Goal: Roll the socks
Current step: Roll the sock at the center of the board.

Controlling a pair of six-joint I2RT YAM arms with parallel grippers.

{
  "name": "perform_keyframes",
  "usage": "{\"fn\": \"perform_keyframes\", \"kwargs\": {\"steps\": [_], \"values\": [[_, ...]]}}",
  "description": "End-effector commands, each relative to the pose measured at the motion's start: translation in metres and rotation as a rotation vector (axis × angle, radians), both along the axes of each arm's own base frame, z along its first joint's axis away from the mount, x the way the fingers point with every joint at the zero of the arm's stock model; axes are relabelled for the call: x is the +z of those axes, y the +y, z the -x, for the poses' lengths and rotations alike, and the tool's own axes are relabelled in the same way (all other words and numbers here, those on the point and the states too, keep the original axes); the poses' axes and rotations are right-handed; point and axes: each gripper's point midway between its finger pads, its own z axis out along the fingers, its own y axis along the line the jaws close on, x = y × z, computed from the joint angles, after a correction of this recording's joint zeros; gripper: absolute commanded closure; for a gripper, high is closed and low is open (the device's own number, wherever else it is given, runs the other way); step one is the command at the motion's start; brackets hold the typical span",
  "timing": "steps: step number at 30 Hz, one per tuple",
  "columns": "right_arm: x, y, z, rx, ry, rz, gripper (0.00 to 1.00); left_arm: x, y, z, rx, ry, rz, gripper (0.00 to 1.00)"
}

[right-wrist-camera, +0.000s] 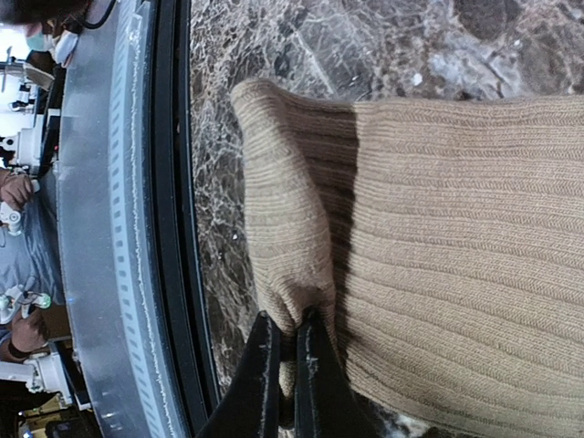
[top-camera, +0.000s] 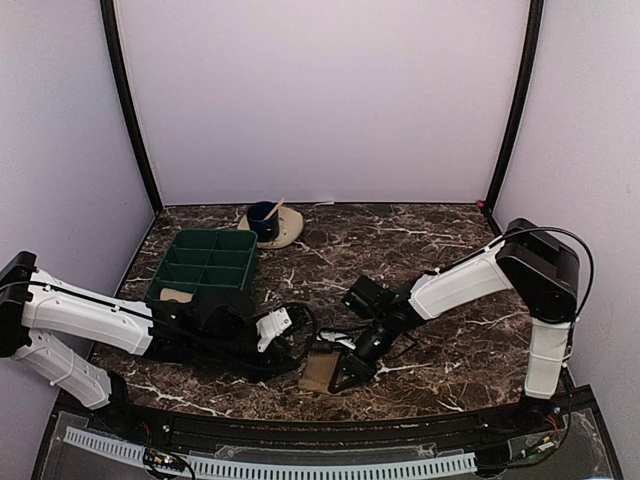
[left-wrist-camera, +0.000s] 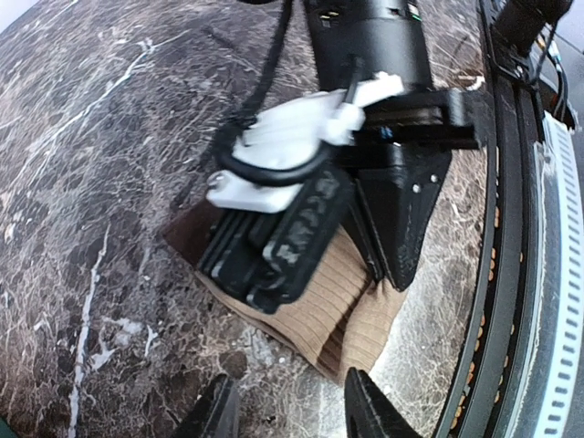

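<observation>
A tan ribbed sock (top-camera: 320, 370) lies flat on the marble near the front edge, its near end folded over. My right gripper (right-wrist-camera: 287, 342) is shut on that folded edge (right-wrist-camera: 283, 237); in the top view it (top-camera: 347, 378) sits at the sock's right side. The left wrist view shows the sock (left-wrist-camera: 338, 306) under the right gripper's black body, with a dark red end patch (left-wrist-camera: 187, 233). My left gripper (left-wrist-camera: 292, 415) is open and empty, just short of the sock's near end. A second tan piece (top-camera: 177, 295) lies in the green tray's near-left compartment.
The green compartment tray (top-camera: 205, 262) stands at the left behind my left arm. A beige saucer (top-camera: 290, 228) with a blue cup (top-camera: 263, 218) stands at the back. The black front rail (left-wrist-camera: 511, 274) runs close beside the sock. Cables (top-camera: 300, 320) loop between the grippers.
</observation>
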Motion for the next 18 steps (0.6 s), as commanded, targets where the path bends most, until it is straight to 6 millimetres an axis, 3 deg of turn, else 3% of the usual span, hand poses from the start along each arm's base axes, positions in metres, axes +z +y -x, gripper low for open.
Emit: {"fn": "perform_keyframes", "kwargs": {"steps": [1, 9, 18], "values": [[-0.021, -0.020, 0.010, -0.009, 0.087, 0.126, 1.00, -0.002, -0.004, 0.005, -0.055, -0.075, -0.050, 0.58], [-0.022, -0.021, 0.006, -0.009, 0.099, 0.140, 1.00, -0.012, -0.019, 0.024, -0.179, -0.106, -0.148, 0.58], [-0.024, -0.022, 0.004, -0.006, 0.102, 0.152, 1.00, -0.019, -0.028, 0.033, -0.259, -0.135, -0.203, 0.57]]}}
